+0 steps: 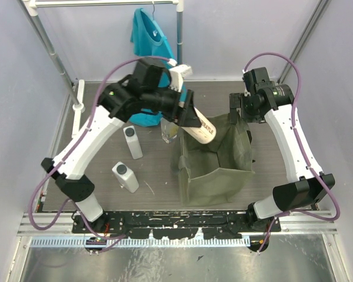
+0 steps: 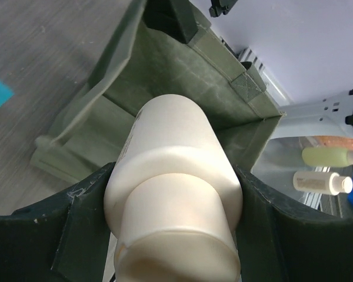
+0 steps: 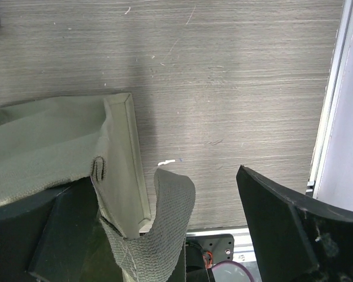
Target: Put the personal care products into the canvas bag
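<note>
Pinching the beige-capped bottle [image 2: 173, 153] by its shoulder, the left gripper [image 2: 175, 232] had its jaws pressed against either side of it, cap toward the wrist and base pointing down at the bag [image 1: 217, 167]. From above, the bottle hung tilted over the bag's far-left corner, its base about level with the rim and not yet inside. The right gripper [image 3: 159, 194] sat at the bag's far rim with its jaws spread wide. The rim's hem [image 3: 120, 153] and a strap [image 3: 170, 217] lay between them against one finger, with a clear gap to the other, so it seemed to be propping the mouth open, not gripping it. Two grey-capped bottles [image 1: 129, 158] lay on the table [image 3: 223, 70] left of the bag, well apart from it, and what looked like the clear bottle [image 1: 168, 133] stood just beside the bag's left wall, under the left arm. The step in hand appeared to be the first drop, with nothing visible in the bag. Next the left arm would need to carry the bottle further over the opening, lower it past the soft rim without snagging the fabric, then let go.
</note>
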